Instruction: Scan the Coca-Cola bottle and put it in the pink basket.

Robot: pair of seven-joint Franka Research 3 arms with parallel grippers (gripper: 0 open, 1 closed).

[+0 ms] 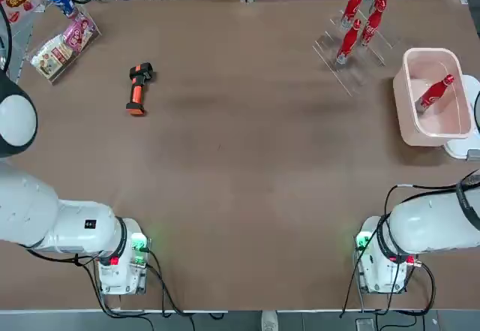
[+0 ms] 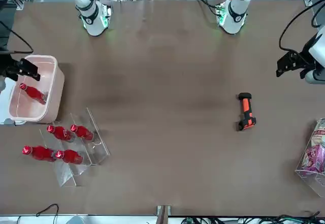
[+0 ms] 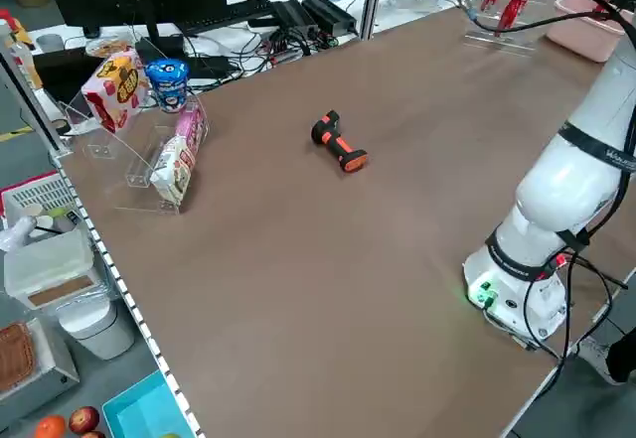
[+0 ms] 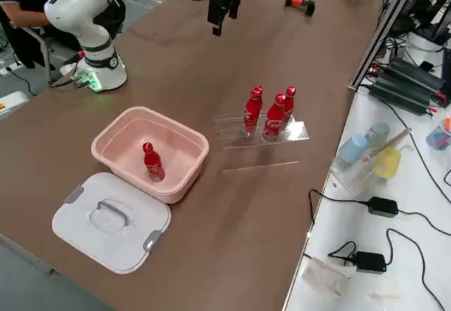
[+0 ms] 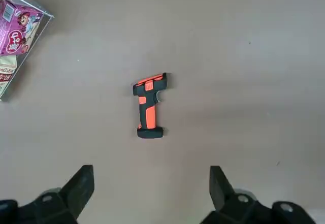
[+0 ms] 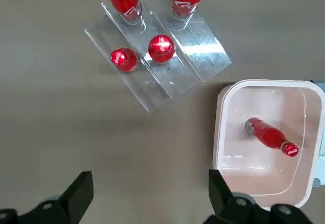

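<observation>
L gripper (image 5: 151, 167) wide open, empty, over bench (image 1: 225, 166), scanner (image 5: 150, 107) nearby; R gripper (image 6: 151, 172) same, next to basket (image 6: 221, 132). 1 btl (image 6: 271, 135) lies in basket, poss. the task's; scan status n/a from pics. Risks: dbl pick if that's missed; R gripper clipping rim if lowered off-centre; clustered rack (image 6: 172, 79) btls toppling if bumped.

The brown table (image 1: 225, 173) bears a basket (image 1: 406, 118), scanner (image 1: 136, 89) (orange-black), and racks (image 1: 328, 44).

The left robot arm (image 1: 79, 226) has smooth white segments with grey joint bands, 1 black square marking, green and red lights; the right robot arm (image 1: 435, 222) trails black cables.
</observation>
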